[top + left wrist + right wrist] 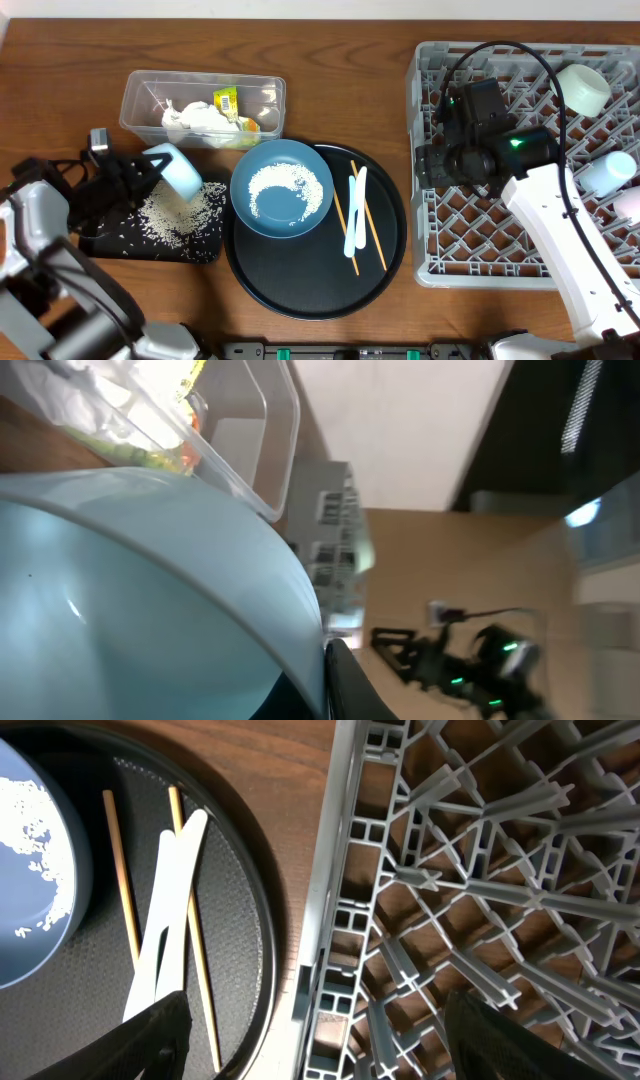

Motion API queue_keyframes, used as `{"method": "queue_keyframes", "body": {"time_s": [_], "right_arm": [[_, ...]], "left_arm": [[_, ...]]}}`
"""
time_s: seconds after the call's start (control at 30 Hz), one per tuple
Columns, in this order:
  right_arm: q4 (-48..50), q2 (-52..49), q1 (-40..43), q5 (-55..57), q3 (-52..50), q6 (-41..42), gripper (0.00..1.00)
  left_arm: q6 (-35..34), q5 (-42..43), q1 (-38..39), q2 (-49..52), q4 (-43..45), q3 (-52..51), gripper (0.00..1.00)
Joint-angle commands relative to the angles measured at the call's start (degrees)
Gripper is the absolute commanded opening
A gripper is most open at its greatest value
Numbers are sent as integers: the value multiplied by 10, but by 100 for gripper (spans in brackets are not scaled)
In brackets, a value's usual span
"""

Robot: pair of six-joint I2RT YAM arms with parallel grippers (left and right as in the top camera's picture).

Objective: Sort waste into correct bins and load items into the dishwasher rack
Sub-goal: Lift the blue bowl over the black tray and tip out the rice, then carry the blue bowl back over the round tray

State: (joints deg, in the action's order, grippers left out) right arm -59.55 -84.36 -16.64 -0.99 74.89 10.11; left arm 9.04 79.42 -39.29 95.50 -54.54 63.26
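My left gripper [143,172] is shut on the rim of the small teal bowl [177,168] and holds it tipped over the shallow black tray [100,240], where loose rice [180,215] lies. In the left wrist view the teal bowl [130,590] fills the lower left of the frame, its wall pinched at my fingers [322,672]. The blue bowl [283,188] holds rice. Two white knives [355,212] and chopsticks [372,228] lie beside it. My right gripper [440,165] is open and empty over the grey rack's [520,250] left edge; it also shows in the right wrist view [320,1040].
The clear tub [200,76] at the back left holds white napkins [195,120] and a yellow-green wrapper [227,99]. The blue bowl, knives and chopsticks rest on a round black tray [300,290]. White cups [583,88] [607,172] lie in the rack's right side.
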Motion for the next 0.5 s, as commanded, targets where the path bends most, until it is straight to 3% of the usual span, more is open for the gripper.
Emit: {"method": "queue_keyframes", "body": {"time_s": [0.0,0.23,0.47], "right_arm": [[0,3,-4,8,1,8,76],[-1,3,-4,12,1,8,77],[-1,3,-4,12,1,8,77]], "left_arm": [[-14,-81,19,-71,3,21,6],[-89,-262,153,-179,37,22,6],[-109,-344,348,-193,32,22,6]]}}
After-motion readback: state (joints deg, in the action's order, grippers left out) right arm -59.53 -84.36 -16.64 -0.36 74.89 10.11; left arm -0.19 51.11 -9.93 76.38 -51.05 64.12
